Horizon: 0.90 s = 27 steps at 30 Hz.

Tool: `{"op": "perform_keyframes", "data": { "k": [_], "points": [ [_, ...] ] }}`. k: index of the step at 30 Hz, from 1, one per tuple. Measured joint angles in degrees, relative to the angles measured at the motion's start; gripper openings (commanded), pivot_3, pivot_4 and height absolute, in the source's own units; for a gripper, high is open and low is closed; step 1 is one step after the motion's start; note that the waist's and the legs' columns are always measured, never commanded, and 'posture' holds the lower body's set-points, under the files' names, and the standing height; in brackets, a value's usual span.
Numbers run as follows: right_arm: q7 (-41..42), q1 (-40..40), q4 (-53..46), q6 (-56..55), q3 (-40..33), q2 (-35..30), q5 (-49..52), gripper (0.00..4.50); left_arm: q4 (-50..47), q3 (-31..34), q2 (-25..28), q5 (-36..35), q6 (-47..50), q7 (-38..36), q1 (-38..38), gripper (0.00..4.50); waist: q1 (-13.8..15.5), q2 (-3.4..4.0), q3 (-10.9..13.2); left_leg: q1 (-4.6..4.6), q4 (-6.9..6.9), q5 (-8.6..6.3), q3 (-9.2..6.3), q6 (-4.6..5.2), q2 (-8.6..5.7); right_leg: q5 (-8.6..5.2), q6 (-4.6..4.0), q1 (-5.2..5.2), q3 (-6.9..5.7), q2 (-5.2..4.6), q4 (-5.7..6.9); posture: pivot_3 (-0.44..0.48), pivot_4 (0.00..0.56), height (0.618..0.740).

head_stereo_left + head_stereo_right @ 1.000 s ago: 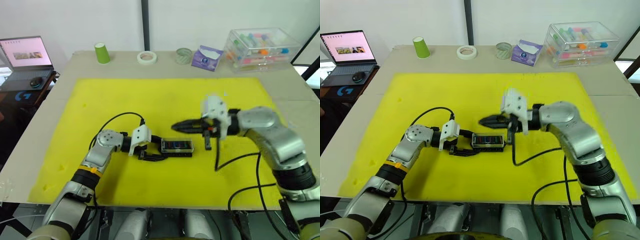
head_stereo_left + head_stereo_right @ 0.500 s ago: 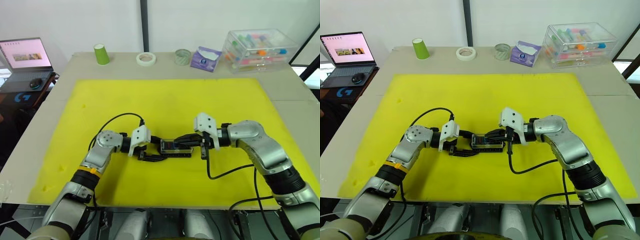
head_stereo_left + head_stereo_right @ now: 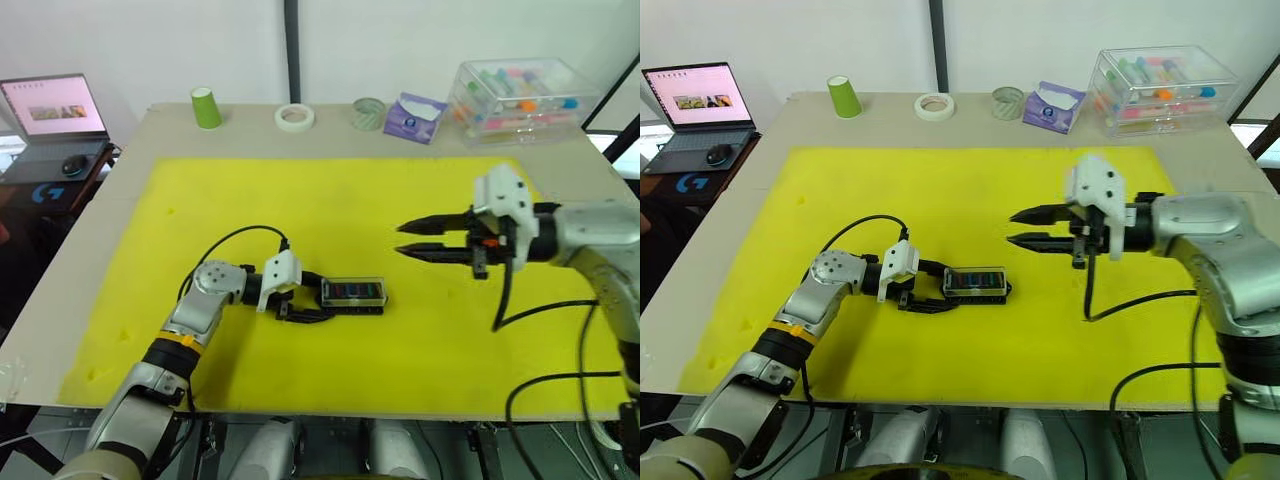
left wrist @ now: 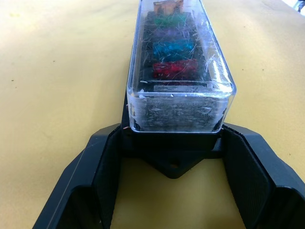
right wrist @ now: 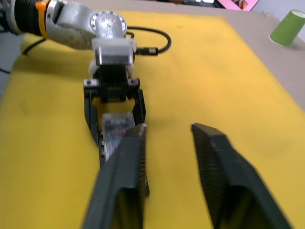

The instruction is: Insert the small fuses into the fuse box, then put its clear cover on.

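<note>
Fuse box on the mat in front of me, cover on, my arms on either side.

I see the fuse box (image 3: 352,297) on the mat (image 3: 200,200), the clear cover (image 4: 180,62) on top and the small fuses (image 4: 167,47) in a row inside. My left gripper (image 3: 303,304) straddles its left end; my right gripper (image 3: 405,238) is apart to the right, farther back. Behind the mat sit a cup (image 3: 205,107), tape roll (image 3: 295,117), tissue pack (image 3: 413,116) and bin (image 3: 520,95); a laptop (image 3: 50,115) is off left.

Yellow mat (image 3: 330,200) spread over the counter (image 3: 100,215), green paper cup (image 3: 206,107), tape roll (image 3: 295,117), small glass jar (image 3: 368,112), purple tissue pack (image 3: 413,116), clear bin of coloured tubes (image 3: 522,93) along the far edge, open laptop (image 3: 52,110) with mouse (image 3: 72,166) on a side desk
</note>
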Motion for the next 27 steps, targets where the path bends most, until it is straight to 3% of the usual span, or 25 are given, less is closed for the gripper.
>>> {"op": "perform_keyframes", "data": {
  "k": [4, 5, 12, 17, 27],
  "points": [
    [-0.1, 0.3, 0.2, -0.5, 0.0, 0.0, 0.1, 4.18, 0.7, 0.0, 0.0, -0.1, 0.0, -0.2, -0.8, 4.44, 0.0, 0.0, 0.0, 0.0, 0.01, 0.0, 0.0, 0.0, 0.0, 0.0, 0.0, 0.0, 0.0, -0.01, 0.0, 0.0, 0.15, 0.74],
    [-0.1, 0.3, 0.3, -0.9, 0.0, 0.0, 0.0, 4.47, 0.2, 0.3, 0.5, -0.5, 0.4, -0.5, -0.6, 4.5, 0.0, -0.01, 0.0, 0.0, 0.01, 0.0, 0.0, 0.0, 0.0, 0.0, 0.0, 0.0, 0.0, -0.01, 0.0, 0.0, 0.15, 0.74],
    [0.0, 2.2, 4.0, -3.1, -3.5, -2.0, -0.8, 4.47, -7.1, 8.9, 13.2, -5.0, 6.8, -1.4, 5.1, 4.5, -0.4, 0.06, 0.1, -0.01, -0.06, 0.0, 0.01, 0.0, 0.04, 0.0, -0.01, -0.07, 0.04, 0.03, 0.0, 0.0, 0.15, 0.74],
    [1.1, 9.7, 5.5, -4.2, -8.3, -4.3, -1.0, 4.47, -12.5, 17.5, 22.0, -6.1, 15.7, 6.1, 4.7, 4.5, 0.1, 0.01, 0.2, -0.06, 0.02, 0.0, 0.0, 0.0, -0.03, 0.0, 0.0, -0.03, 0.02, 0.01, 0.0, 0.0, 0.15, 0.74],
    [2.1, 13.7, 8.0, -6.3, -13.3, -5.7, -1.7, 4.47, -10.8, 20.3, 23.7, -4.5, 12.8, 10.4, 2.6, 4.5, -0.1, 0.1, 0.2, -0.04, -0.04, 0.0, 0.01, 0.0, 0.01, 0.0, 0.0, -0.06, 0.02, 0.0, -0.01, 0.0, 0.15, 0.74]
  ]
}}
